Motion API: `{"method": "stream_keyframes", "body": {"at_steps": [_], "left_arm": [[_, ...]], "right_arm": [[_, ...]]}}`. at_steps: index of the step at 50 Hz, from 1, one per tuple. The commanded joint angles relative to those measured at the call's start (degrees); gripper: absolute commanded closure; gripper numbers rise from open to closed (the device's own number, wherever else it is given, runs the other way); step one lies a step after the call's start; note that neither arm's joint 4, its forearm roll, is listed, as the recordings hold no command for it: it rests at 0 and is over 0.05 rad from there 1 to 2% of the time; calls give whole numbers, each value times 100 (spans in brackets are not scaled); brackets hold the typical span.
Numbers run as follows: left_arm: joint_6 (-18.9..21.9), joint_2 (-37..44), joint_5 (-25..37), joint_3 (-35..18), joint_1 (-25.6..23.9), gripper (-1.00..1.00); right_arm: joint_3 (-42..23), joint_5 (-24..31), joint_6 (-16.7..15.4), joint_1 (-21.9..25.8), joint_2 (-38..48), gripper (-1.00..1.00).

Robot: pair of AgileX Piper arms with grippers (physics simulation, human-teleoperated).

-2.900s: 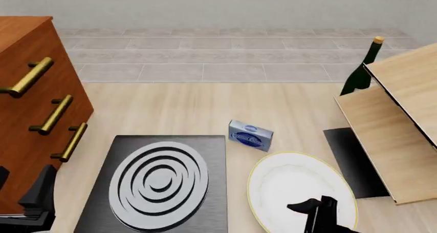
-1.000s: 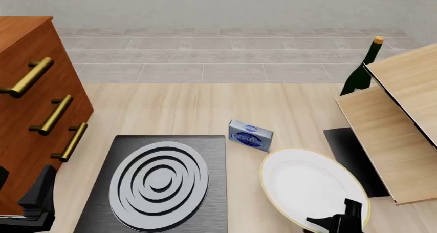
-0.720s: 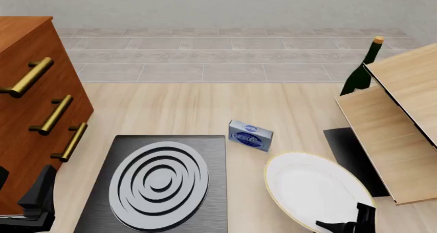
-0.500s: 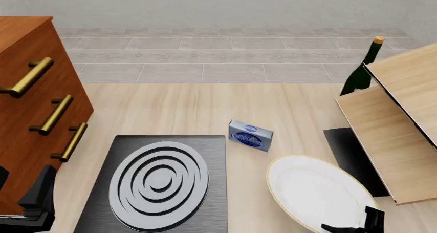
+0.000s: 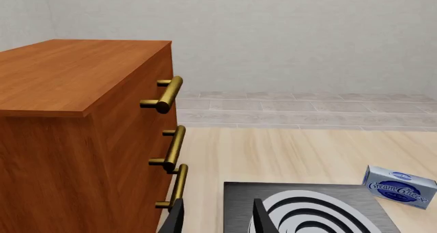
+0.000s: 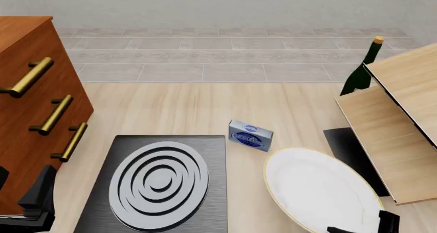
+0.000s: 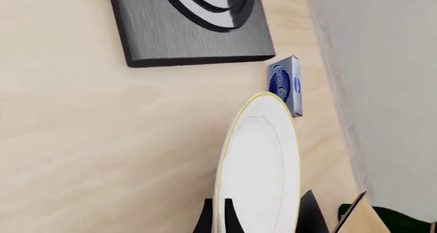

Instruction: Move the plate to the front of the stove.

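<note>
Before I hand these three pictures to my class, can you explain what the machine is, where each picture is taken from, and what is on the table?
These are simulator renders of two robot arms at a table. One camera looks down from behind the arms; the others ride on each wrist. On the table lie a stove, a small blue-white box, a black mat and a green bottle; a wooden cabinet stands left. The right end effector grips the white plate by its near edge, tilting it off the table. The left end effector is open, holding nothing.
</note>
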Motion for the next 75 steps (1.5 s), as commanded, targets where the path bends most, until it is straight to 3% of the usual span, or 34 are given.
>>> {"method": "stream_keyframes", "body": {"at_steps": [1,9,17,31,43,44,45,48,75], "left_arm": [[1,-2,1,0,0,-100],[-1,2,-1,0,0,-100],[1,-1,1,0,0,-100],[1,3,-2,0,0,-100],[0,-1,1,0,1,-100],[1,-1,1,0,2,-100],[2,0,0,0,0,-100],[-1,-1,1,0,0,-100],[-1,-1,1,0,1,-100]], "right_arm": [[-76,-82,-109,239,-185,100],[-69,-537,-159,474,137,100],[-43,-629,-254,550,107,100],[73,-238,-647,410,-587,100],[197,-264,-881,404,-933,100],[109,-315,-887,399,-808,100],[-884,-667,-858,462,535,100],[-1222,-656,-894,456,830,100],[-2332,-1498,-783,599,2625,100]]}}
